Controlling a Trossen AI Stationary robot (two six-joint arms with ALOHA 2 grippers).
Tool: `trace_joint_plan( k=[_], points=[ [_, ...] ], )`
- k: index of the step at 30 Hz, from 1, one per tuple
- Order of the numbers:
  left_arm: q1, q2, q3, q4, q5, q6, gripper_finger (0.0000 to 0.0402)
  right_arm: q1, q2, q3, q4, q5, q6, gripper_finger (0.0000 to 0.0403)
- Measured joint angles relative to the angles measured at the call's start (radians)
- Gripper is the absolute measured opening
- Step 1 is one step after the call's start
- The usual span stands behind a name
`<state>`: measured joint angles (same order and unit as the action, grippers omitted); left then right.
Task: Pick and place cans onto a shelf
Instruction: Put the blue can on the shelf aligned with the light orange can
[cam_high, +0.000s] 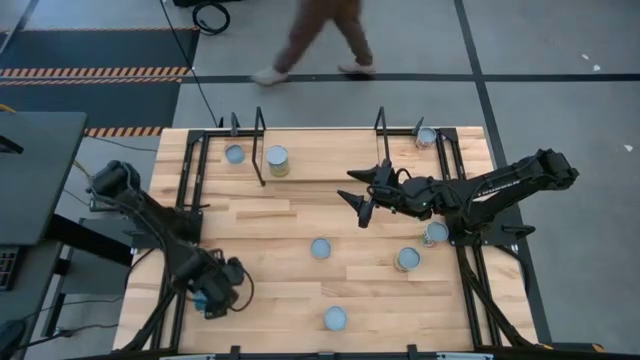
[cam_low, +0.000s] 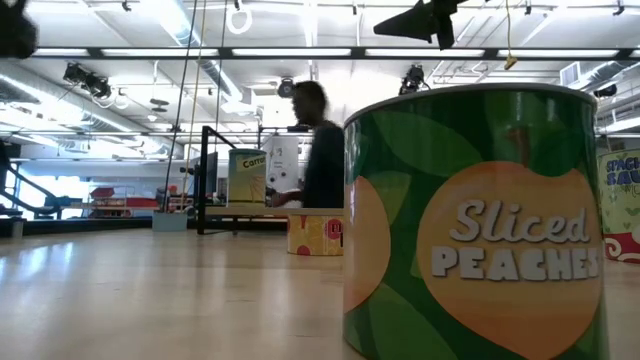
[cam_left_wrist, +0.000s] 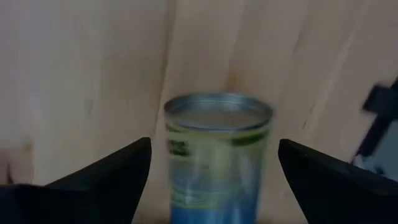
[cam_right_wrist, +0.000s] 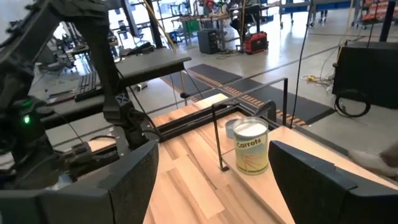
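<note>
Left gripper (cam_high: 215, 300) — fingers spread wide and empty, low over the near-left part of the table (cam_high: 290, 300). In the left wrist view a can (cam_left_wrist: 217, 155) stands upright straight ahead of the fingers (cam_left_wrist: 112, 180), centred in the gap but touching neither; its long axis is vertical, its silvery top level. Which tin this is in the high view cannot be told for certain; the likeliest is the can right at the gripper, mostly hidden beneath it.

Right gripper (cam_high: 362, 195) — fingers likewise parted and holding nothing, raised above the table's centre, just short of the shelf (cam_high: 330, 150). Its wrist view faces the shelf's thin black uprights, with a white-topped can (cam_right_wrist: 252, 148) labelled carrots already standing on the board and a second tin just behind it.

Other cans stand loose: one at mid-table (cam_high: 320, 247), one by the near edge, two near the right arm's base (cam_high: 407, 260), one at the far right corner (cam_high: 427, 136).

Judgement: the left arm is aligned for a straight descent and a pinch from above on its upright can; the right arm lies nearer the shelf.
</note>
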<state>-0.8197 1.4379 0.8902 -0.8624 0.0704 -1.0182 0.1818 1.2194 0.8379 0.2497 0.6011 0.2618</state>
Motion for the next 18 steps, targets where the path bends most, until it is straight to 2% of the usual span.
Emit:
trace_joint_plan(
  k=[9, 18],
  points=[
    [-0.073, 0.094, 0.000, 0.003, -0.013, -0.072, 0.0357, -0.002, 0.000, 0.000, -0.009, 0.000, 0.017, 0.0311],
    [-0.080, 0.156, 0.000, 0.055, 0.017, -0.103, 0.0357, -0.008, 0.000, 0.000, -0.012, 0.000, 0.037, 0.0311]
  ],
)
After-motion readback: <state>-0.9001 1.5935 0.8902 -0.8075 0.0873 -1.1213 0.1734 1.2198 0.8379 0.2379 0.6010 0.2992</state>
